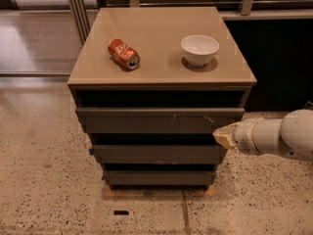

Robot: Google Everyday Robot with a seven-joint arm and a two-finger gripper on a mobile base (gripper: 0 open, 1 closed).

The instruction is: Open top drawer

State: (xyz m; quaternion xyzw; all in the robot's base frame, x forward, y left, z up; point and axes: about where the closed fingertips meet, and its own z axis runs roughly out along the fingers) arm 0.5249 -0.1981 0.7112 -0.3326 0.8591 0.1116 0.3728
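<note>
The top drawer (146, 120) is the widest dark grey-brown front under the tan tabletop (156, 67), with small white scratches near its middle and right. A dark gap shows above it, and its interior is hidden. My gripper (222, 136), a tan tip on a white arm coming in from the right, sits at the right end of the cabinet. It is just below the top drawer's lower right corner, level with the gap above the middle drawer (159, 154).
A red soda can (123, 54) lies on its side on the tabletop's left. A white bowl (199, 49) stands on its right. The bottom drawer (159, 177) sits lowest. Speckled floor lies in front. A dark wall is to the right, with metal posts behind.
</note>
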